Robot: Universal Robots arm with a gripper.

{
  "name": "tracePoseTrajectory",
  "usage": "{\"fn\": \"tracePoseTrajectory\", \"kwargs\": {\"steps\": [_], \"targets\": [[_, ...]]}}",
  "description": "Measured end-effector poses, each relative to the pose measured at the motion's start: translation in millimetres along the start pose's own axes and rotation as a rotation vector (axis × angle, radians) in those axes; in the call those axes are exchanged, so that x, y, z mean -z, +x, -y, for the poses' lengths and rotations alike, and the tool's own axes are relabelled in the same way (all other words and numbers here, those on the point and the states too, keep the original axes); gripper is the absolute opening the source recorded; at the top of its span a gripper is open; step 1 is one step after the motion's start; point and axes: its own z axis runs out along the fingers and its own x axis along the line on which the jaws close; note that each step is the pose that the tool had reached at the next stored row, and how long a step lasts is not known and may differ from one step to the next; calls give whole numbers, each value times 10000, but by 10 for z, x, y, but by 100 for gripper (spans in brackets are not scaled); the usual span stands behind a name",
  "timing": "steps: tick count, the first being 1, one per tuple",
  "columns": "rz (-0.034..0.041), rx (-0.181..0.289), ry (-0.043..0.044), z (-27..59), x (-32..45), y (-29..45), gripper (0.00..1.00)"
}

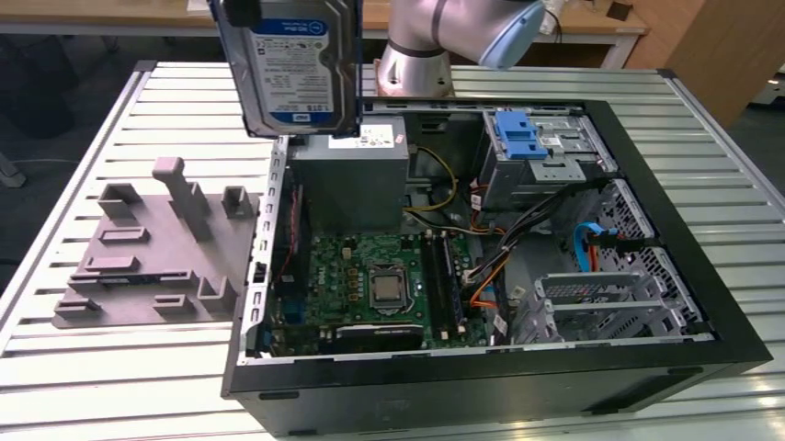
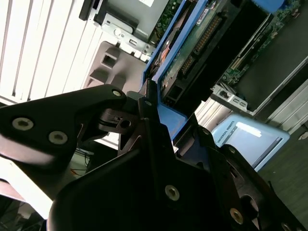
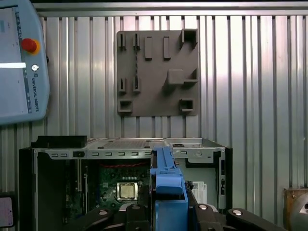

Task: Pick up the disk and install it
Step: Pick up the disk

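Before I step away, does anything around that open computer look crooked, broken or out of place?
Nothing looks broken or spilled. The disk hangs upright in the air above the open computer case, clamped in the jaws by its blue rail, not seated in a bay. Cables lie loose inside the case.

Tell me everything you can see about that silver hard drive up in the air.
The disk is a flat silver metal slab with a white-and-blue label and blue plastic side rails. It hangs upright, label towards the exterior camera, above the open computer case. The gripper is shut on its railed edges; nothing else touches it.
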Motion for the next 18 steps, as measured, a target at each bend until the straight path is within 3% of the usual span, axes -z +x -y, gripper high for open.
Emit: {"fn": "tracePoseTrajectory", "kwargs": {"steps": [8, 18], "targets": [[0, 0, 0, 255, -8, 3, 36], [1, 2, 0, 279, -8, 9, 36]]}}
